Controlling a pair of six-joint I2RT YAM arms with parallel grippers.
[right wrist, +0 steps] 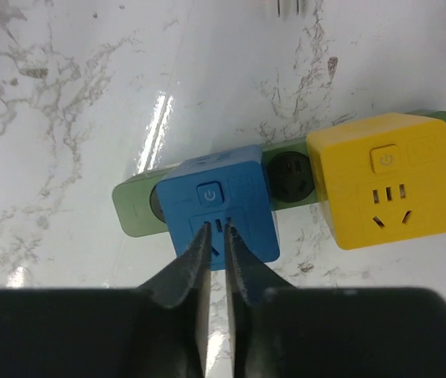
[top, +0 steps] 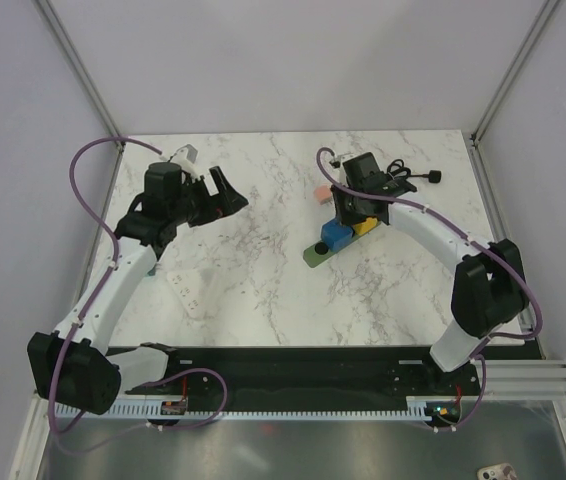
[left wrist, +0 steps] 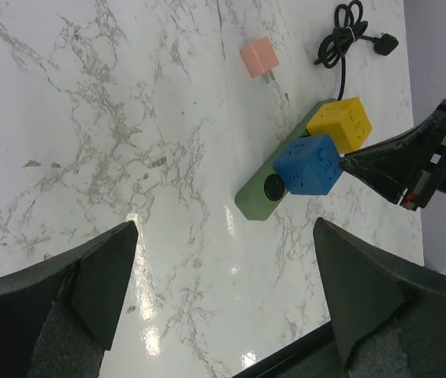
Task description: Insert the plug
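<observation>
A green power strip [top: 315, 255] lies mid-table with a blue cube adapter [top: 337, 237] and a yellow cube adapter [top: 365, 226] plugged into it. A small pink plug [top: 320, 194] lies loose on the table just beyond the strip. My right gripper [right wrist: 217, 228] is shut and empty, its tips close over the top face of the blue cube [right wrist: 247, 181]; I cannot tell if they touch it. An empty socket [right wrist: 292, 173] sits between the blue cube and the yellow cube [right wrist: 384, 181]. My left gripper [left wrist: 224, 224] is open and empty, well to the left of the strip [left wrist: 258, 201] and above the table.
A coiled black cable with a black plug [top: 413, 176] lies at the back right, running to the strip. The pink plug [left wrist: 258, 57] has bare marble around it. Grey walls and metal posts enclose the table.
</observation>
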